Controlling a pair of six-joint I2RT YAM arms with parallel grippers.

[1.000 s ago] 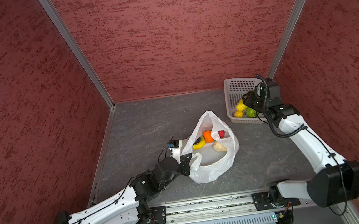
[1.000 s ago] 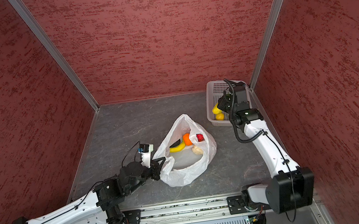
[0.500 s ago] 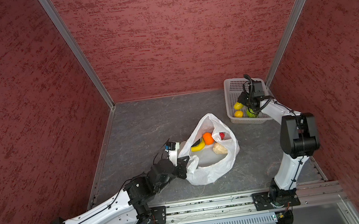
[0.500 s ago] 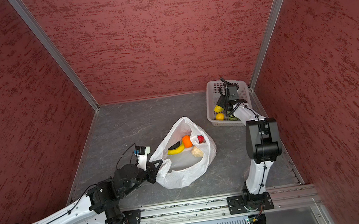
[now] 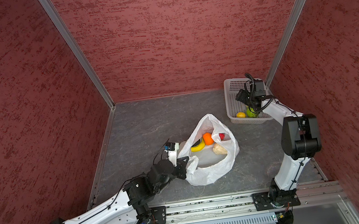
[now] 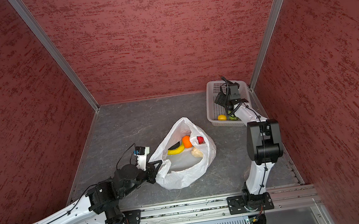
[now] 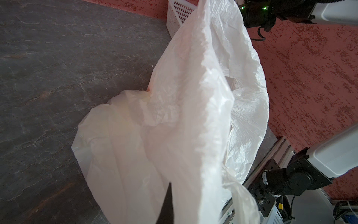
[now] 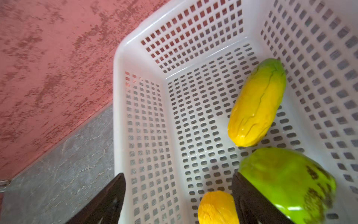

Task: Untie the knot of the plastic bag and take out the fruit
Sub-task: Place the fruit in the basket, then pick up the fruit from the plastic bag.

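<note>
The thin, crinkly, white translucent plastic bag is recorded lying near the middle of the floor, mouth open and facing up, handle loops apart. Inside it, in both top views, are seen a round orange fruit, a yellow banana, a red apple, a beige piece and a black piece beside the banana.

Surface: a dark grey, stone-veined tabletop. It is enclosed on three sides by red textured wall panels joined at aluminium corner posts. A metal rail along the front edge carries both arm bases.

Markings: the blue-and-white module on the left wrist is too small to be read.

The left gripper is clamped on the near-left rim of the plastic bag, at one handle loop. In the left wrist view the film is seen draped over one dark finger.

The right gripper is held over the white perforated plastic basket in the far right corner, well apart from the bag. Its jaws are spread wide with nothing gripped. On the basket floor lie a yellow-green mango, a bumpy green fruit and a small lemon.
</note>
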